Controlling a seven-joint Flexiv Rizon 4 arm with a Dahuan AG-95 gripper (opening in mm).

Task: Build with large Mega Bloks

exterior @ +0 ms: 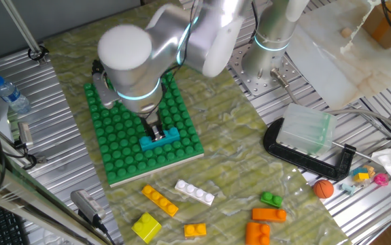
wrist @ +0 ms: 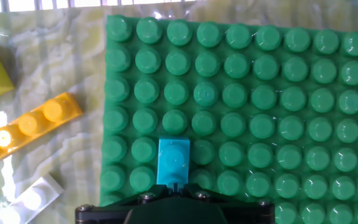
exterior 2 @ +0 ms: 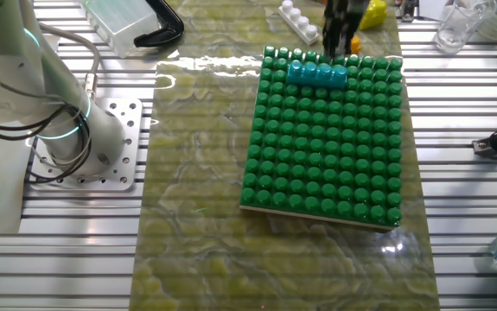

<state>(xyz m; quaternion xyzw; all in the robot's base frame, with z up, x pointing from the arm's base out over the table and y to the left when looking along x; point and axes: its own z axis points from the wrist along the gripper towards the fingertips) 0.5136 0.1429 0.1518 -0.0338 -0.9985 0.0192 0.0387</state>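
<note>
Gripper (exterior: 156,131) is closed above teal brick (exterior: 160,139) on green baseplate (exterior: 124,146), 6 o'clock edge; press straight down, studs aligned.

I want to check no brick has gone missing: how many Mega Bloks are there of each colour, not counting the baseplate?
Seen in one fixed view:
teal brick: 1, on the green baseplate, below the gripper
white brick: 1
yellow bricks: 2
orange bricks: 3
green brick: 1
Total: 8
</note>
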